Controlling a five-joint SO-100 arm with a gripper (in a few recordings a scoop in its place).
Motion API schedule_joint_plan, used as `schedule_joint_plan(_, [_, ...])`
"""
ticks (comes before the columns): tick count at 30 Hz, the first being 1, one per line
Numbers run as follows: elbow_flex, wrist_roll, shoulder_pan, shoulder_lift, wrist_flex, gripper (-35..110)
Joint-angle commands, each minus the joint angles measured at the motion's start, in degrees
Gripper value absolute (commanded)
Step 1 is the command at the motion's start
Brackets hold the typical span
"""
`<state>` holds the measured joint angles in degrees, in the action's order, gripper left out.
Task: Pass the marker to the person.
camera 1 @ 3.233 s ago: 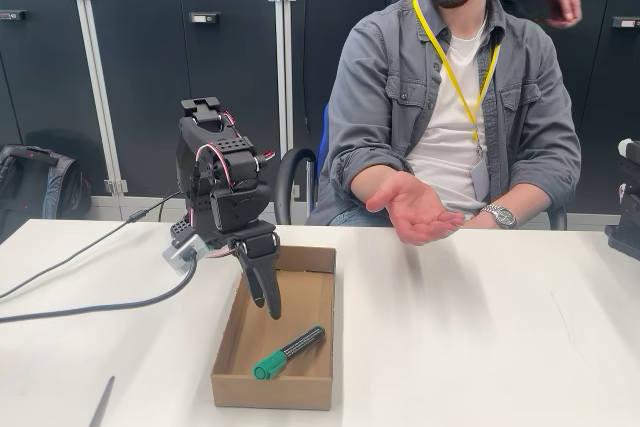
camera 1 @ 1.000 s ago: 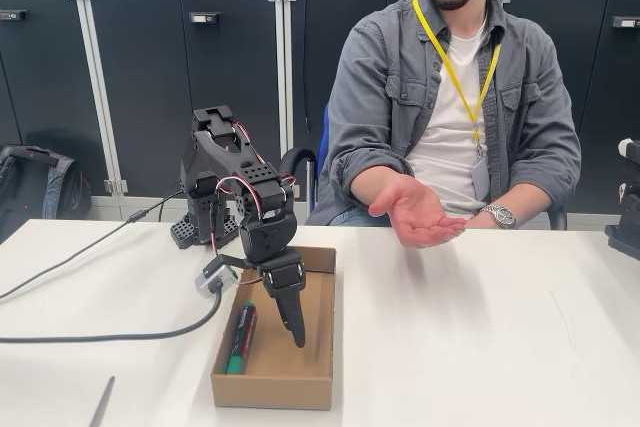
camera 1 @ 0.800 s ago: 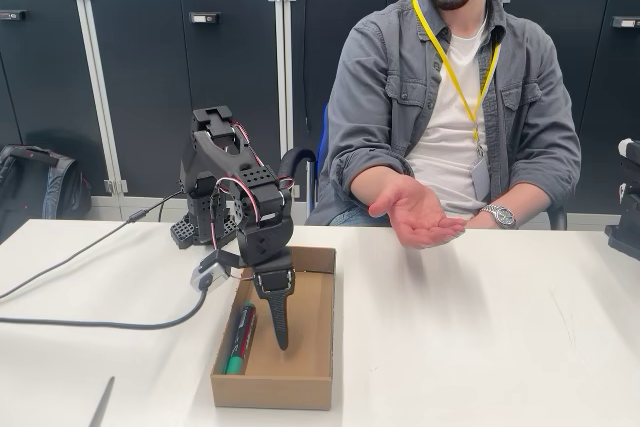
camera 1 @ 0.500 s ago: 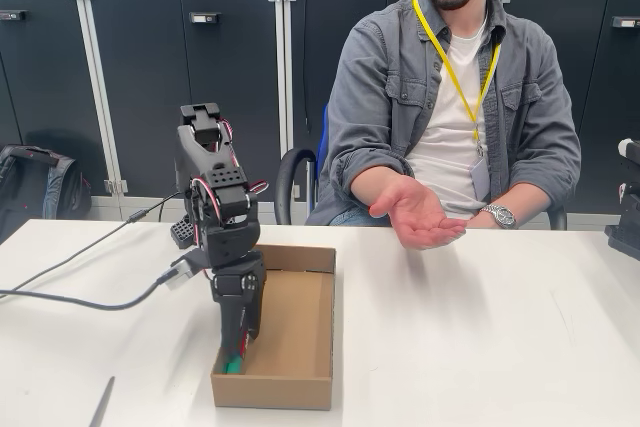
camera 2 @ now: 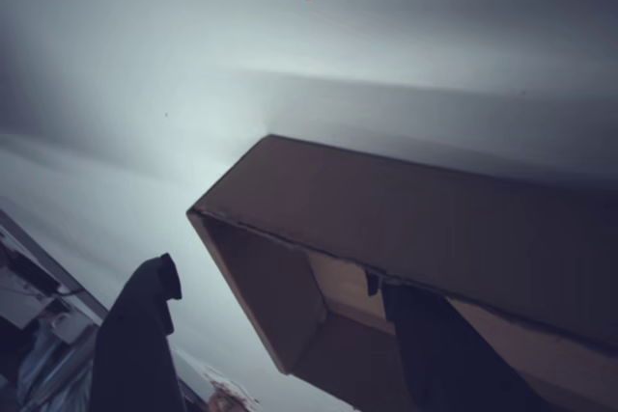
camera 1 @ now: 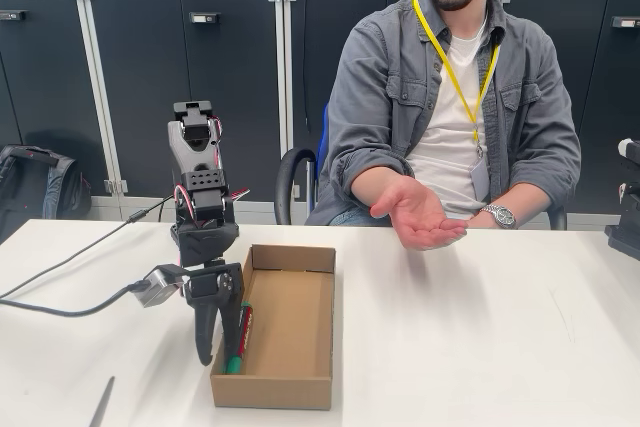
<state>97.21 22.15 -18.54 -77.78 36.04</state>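
Note:
The marker (camera 1: 241,335) lies inside the cardboard box (camera 1: 290,387) along its left wall, with its green cap toward the front. My gripper (camera 1: 220,351) is open and points down over that wall, one finger outside the box and one inside beside the marker. In the wrist view the gripper (camera 2: 290,354) straddles the box wall (camera 2: 406,219), with one dark finger (camera 2: 135,335) out over the table. I cannot tell whether the inner finger touches the marker. The person (camera 1: 450,97) sits behind the table and holds an open palm (camera 1: 415,217) up above its far edge.
A black cable (camera 1: 60,307) runs from the arm across the left of the white table (camera 1: 480,347). A thin grey rod (camera 1: 102,402) lies at the front left. A black device (camera 1: 628,207) stands at the right edge. Dark cabinets stand behind.
The marker went from lying diagonally in the box to lying along its left wall. The arm has since swung left, carrying the gripper from the box's middle onto that wall. The person's hand stays put.

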Motion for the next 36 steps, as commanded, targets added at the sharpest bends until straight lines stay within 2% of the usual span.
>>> schedule_joint_plan(1, [-3.60, -4.57, -2.02, -0.62, -0.18, 44])
schedule_joint_plan(8, [-6.59, -9.49, -4.48, 0.88, -1.49, 44])
schedule_joint_plan(13, [-7.29, 0.00, -4.13, 1.23, -4.31, 44])
schedule_joint_plan(19, [-8.09, 14.85, -5.71, 1.14, 10.20, 44])
schedule_joint_plan(25, [-6.94, 23.47, -5.45, -1.58, 17.49, 46])
schedule_joint_plan(36, [-5.62, 28.92, -6.06, -2.64, 28.74, 49])
